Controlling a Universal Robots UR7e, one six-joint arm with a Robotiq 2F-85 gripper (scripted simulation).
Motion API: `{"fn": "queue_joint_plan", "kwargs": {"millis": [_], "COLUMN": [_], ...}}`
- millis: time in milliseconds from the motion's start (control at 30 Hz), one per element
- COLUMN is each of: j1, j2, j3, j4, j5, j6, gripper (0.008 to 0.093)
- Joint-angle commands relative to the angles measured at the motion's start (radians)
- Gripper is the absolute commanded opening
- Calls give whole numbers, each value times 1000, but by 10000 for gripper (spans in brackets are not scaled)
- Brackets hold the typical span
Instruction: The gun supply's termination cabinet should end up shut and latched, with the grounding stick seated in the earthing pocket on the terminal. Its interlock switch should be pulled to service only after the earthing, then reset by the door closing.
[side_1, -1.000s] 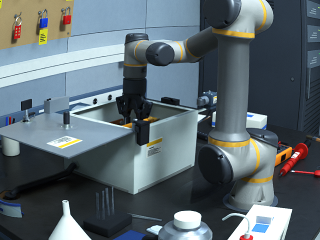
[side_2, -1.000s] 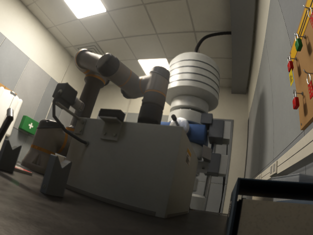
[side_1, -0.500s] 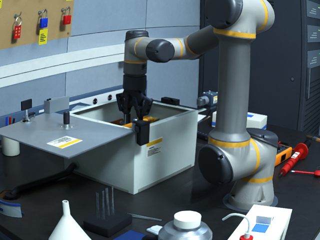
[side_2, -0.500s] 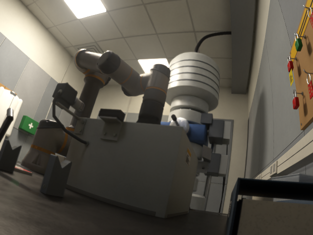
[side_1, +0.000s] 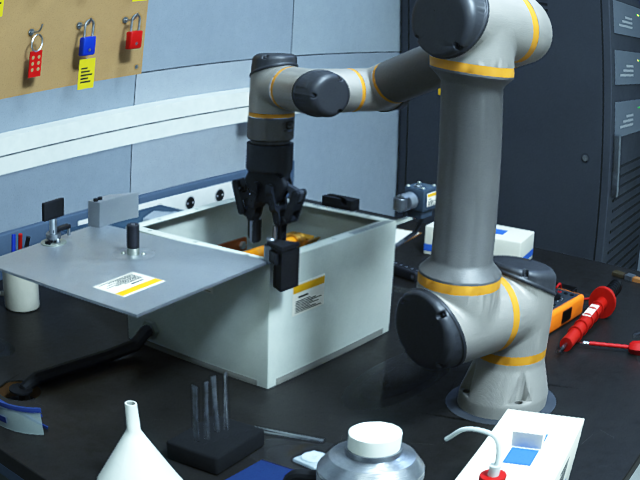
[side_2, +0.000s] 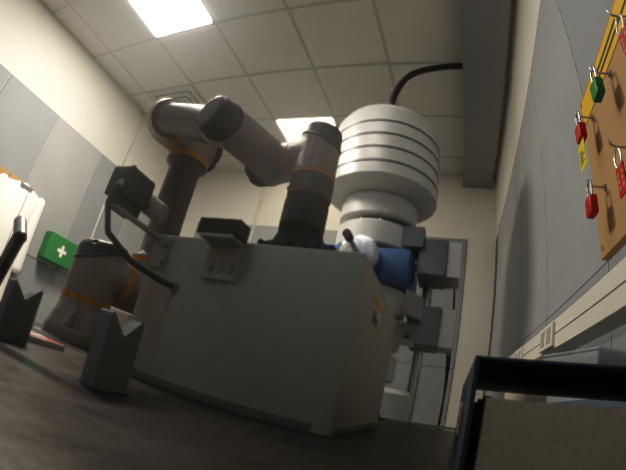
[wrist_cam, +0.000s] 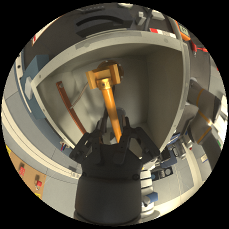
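My gripper (side_1: 268, 231) (wrist_cam: 115, 130) hangs just above the open termination cabinet (side_1: 269, 289). The orange grounding stick (wrist_cam: 110, 105) runs from below my empty, open fingers down to the terminal block (wrist_cam: 104, 77) on the cabinet's far inner wall. Its tip sits in the block's pocket. The cabinet door (side_1: 129, 268) lies swung open flat to the left, with a knob (side_1: 133, 238) on it. A black box (side_1: 284, 263) is mounted on the cabinet's front corner.
The cabinet's open interior and the grounding stick are right under my gripper. A copper strap (wrist_cam: 71, 107) runs along the inside left wall. A red probe (side_1: 587, 318) and meter lie right of the arm base. A funnel (side_1: 135, 444) and jar (side_1: 372, 454) stand in front.
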Motion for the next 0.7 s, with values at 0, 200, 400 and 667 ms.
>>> {"fn": "queue_joint_plan", "kwargs": {"millis": [0, 200, 400, 667], "j1": [0, 0, 0, 0], "j2": [-1, -4, -5, -6], "j3": [-1, -6, -8, -11], "j4": [1, 9, 11, 16], "j5": [0, 0, 0, 0], "j6": [0, 0, 0, 0], "gripper": [480, 480, 480, 480]}}
